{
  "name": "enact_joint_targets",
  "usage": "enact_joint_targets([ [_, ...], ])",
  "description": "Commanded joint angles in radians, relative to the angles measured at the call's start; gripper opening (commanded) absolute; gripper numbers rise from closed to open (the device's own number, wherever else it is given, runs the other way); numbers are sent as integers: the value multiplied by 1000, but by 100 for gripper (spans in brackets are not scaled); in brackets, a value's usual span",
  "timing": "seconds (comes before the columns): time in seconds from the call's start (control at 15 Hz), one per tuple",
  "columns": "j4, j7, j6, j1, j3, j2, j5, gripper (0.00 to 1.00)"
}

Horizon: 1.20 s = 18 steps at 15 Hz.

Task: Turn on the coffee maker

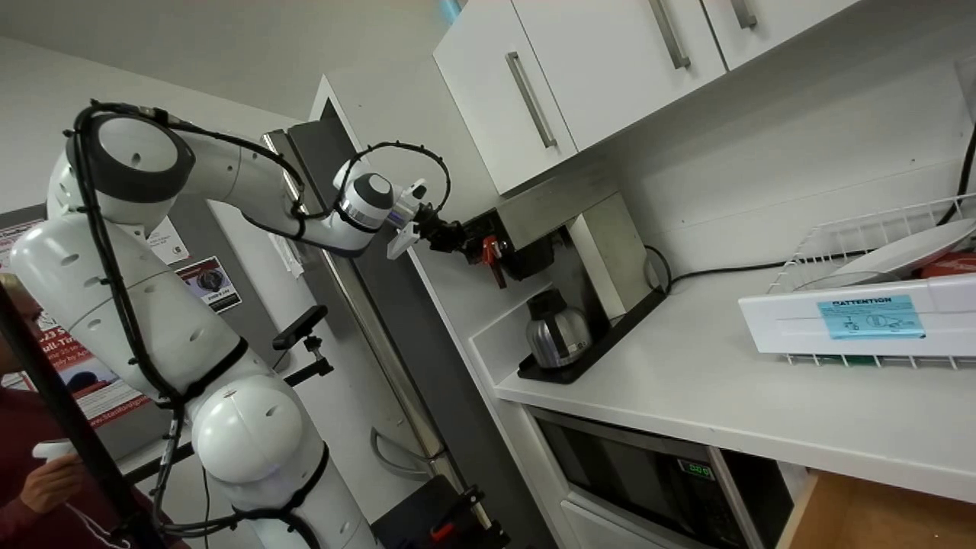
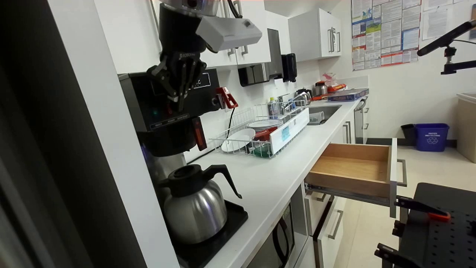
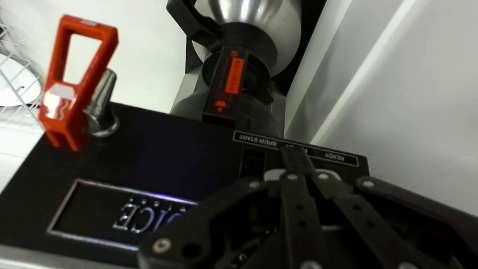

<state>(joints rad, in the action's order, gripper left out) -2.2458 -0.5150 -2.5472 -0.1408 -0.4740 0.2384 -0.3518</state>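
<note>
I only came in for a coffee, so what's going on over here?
A robot arm has its gripper, shut and holding nothing, up at the front of the coffee maker, apparently to switch it on. The tip is near the BREW START label; whether it touches anything I can't tell. A faint green light shows on the machine. The steel carafe stands upright on the black base below. At the edge of an exterior view, a person holds something white.
</note>
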Motion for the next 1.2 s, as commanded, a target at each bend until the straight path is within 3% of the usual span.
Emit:
enact_joint_targets([
  [0.0,21,-41,-29,-6,3,-16,-24,0],
  [0.6,25,-88,-96,11,-12,-14,-84,0],
  [0.8,37,-68,-13,-15,-4,-9,-49,0],
  [1.13,17,-10,139,-73,21,115,65,0],
])
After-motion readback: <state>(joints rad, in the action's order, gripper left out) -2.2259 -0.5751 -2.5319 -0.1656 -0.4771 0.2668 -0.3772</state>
